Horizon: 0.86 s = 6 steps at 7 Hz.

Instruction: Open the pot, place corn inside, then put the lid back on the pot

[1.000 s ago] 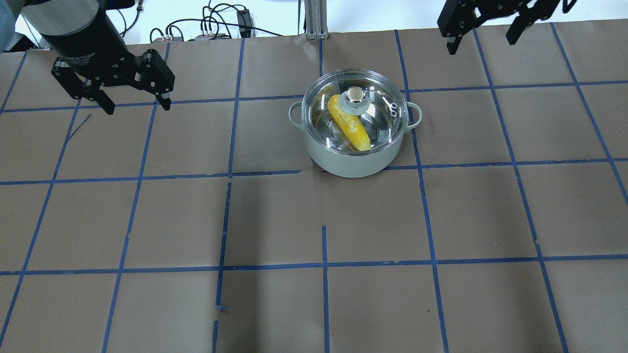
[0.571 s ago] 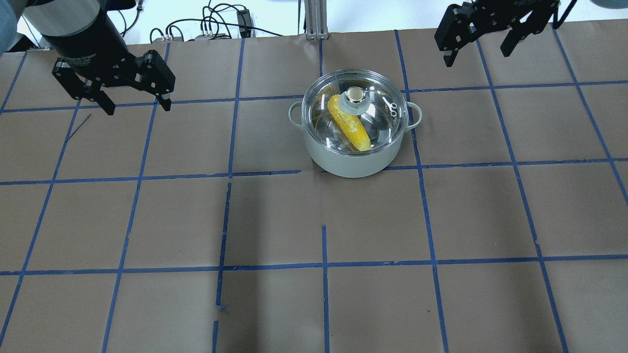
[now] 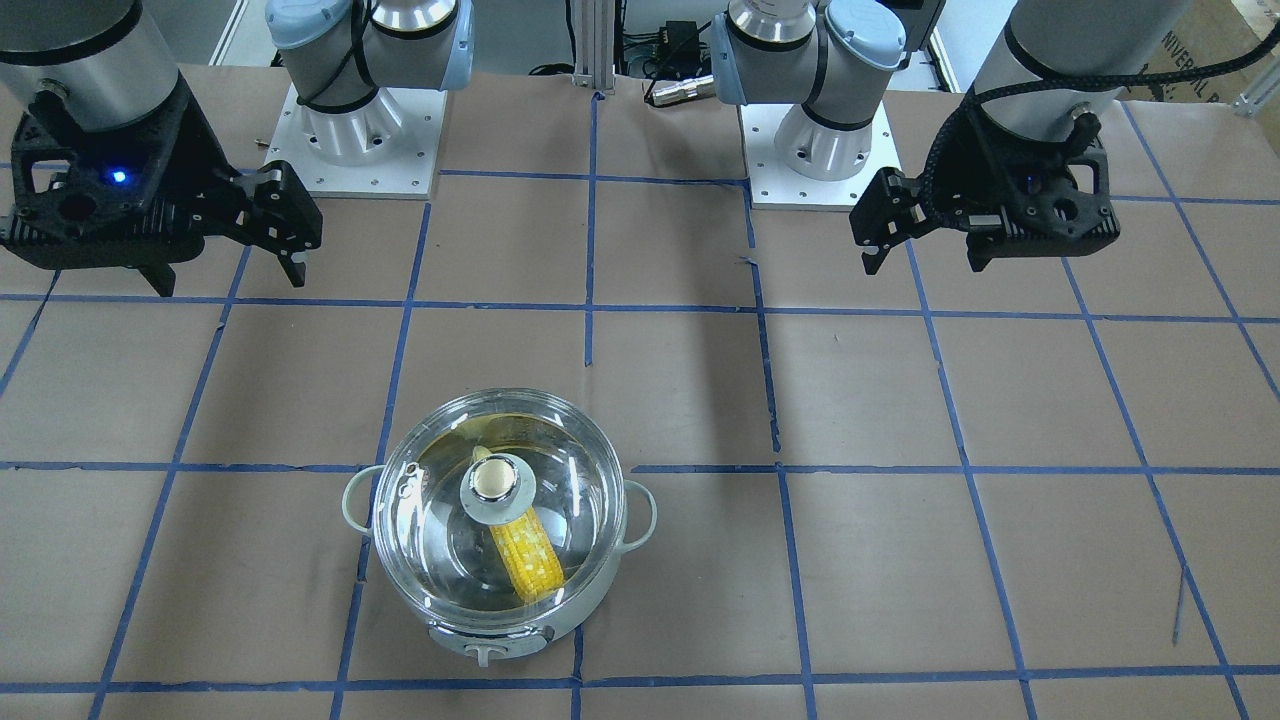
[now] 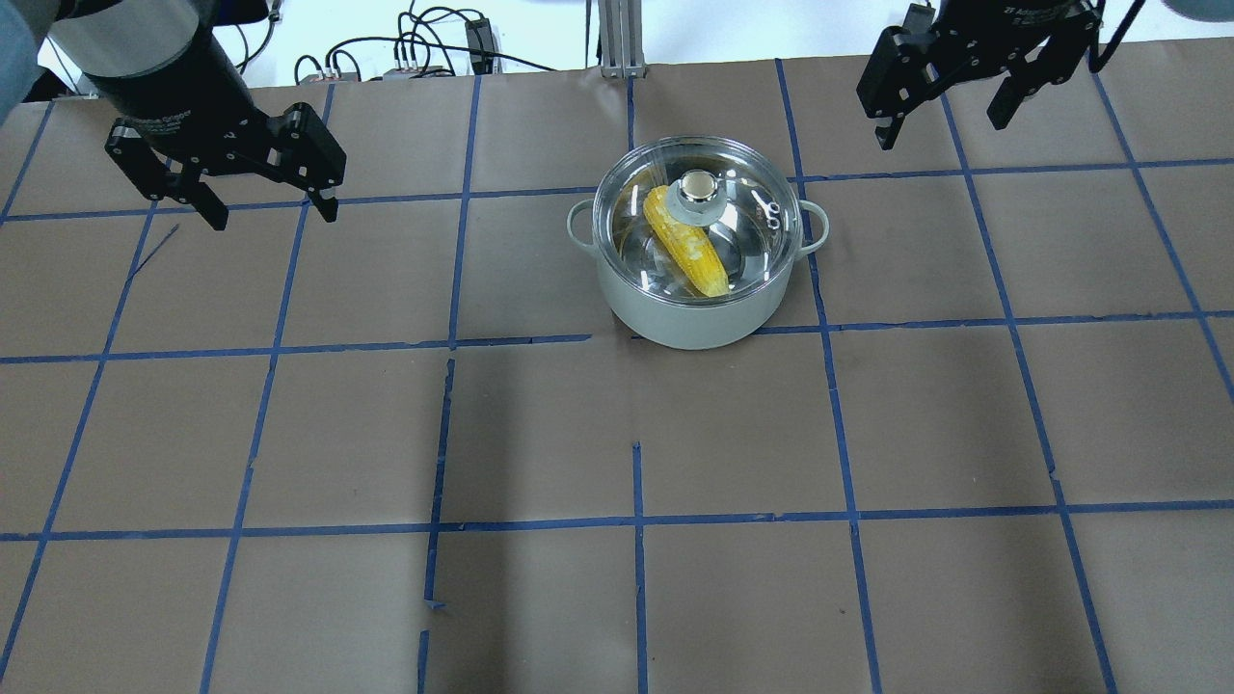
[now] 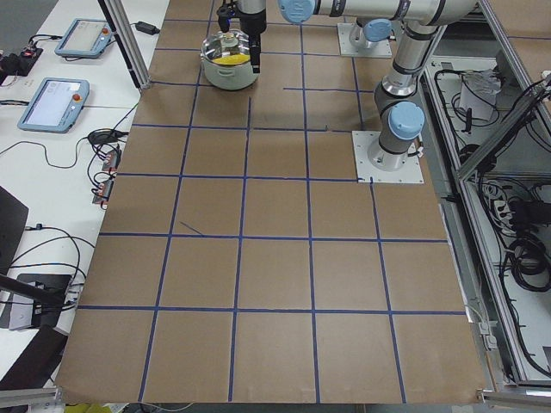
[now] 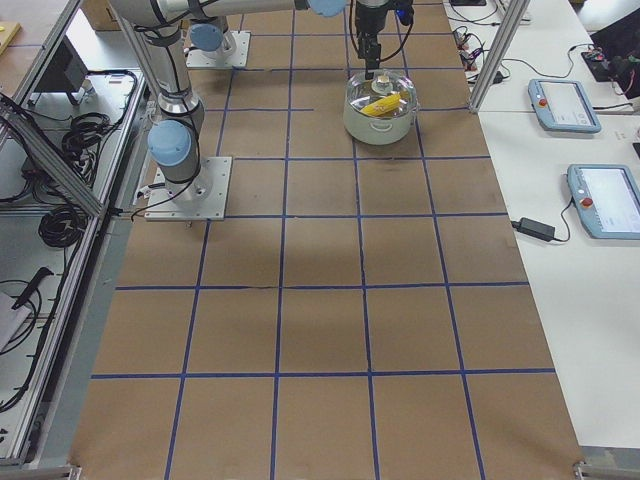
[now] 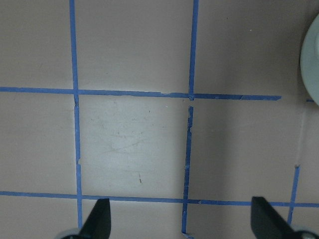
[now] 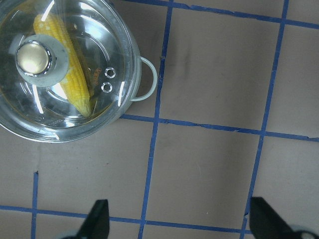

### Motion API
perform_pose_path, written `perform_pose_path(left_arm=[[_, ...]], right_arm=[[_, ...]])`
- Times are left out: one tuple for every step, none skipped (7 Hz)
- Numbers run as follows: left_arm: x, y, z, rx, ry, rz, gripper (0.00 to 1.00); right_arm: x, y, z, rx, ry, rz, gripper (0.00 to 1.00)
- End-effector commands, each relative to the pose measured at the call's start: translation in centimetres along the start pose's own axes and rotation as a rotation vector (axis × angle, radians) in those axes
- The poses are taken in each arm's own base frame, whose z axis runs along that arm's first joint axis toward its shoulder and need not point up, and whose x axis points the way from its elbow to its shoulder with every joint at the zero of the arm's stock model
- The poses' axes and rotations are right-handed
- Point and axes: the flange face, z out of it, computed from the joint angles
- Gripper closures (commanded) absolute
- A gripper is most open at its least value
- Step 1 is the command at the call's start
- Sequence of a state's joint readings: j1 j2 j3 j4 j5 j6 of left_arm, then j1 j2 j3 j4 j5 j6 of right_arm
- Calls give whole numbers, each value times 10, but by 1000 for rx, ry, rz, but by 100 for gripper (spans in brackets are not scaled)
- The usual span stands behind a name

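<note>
- Near robot side: your left gripper (image 4: 272,212) hung raised over brown paper worktop (image 4: 578,434), jaws spread wide, empty.
- Right gripper (image 4: 942,130) likewise splayed, holding nothing. Both likely parked clear of pot because nothing looked left to do.
- Farther out, slightly right of centre: pot (image 4: 689,318), round, matte pale grey-white, loop handles.
- Corn (image 4: 686,249), yellow, tapered, lay diagonally inside on shiny steel.
- Domed clear glass lid (image 4: 757,246) sat on rim, brass-capped knob (image 4: 698,189) centred.
- You could call task done.

- We see silver arms (image 3: 80,40) with pale blue joint caps (image 3: 300,20).
- Black left gripper (image 4: 273,214), braided black cable (image 3: 933,165) behind it.
- Black right gripper (image 4: 940,130), blue light (image 3: 119,177) behind it.
</note>
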State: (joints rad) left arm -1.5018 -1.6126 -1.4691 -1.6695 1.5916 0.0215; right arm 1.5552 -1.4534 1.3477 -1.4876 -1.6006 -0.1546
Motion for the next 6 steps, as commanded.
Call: perform_pose_path(left_arm=[[0, 1, -1, 2, -4, 0, 0], [0, 0, -1, 3, -4, 0, 0], [-1, -1, 0, 2, -7, 1, 0], [-1, -2, 0, 5, -5, 1, 0], [-1, -3, -1, 9, -6, 3, 0], [-1, -4, -2, 13, -6, 3, 0]], right_arm=[[-2, 1, -1, 0, 1, -2, 2], [-3, 1, -1, 1, 1, -4, 2], [-3, 1, -1, -1, 1, -4, 2], [-3, 1, -1, 1, 1, -4, 2], [-3, 1, -1, 1, 1, -4, 2], [-3, 1, -1, -1, 1, -4, 2]])
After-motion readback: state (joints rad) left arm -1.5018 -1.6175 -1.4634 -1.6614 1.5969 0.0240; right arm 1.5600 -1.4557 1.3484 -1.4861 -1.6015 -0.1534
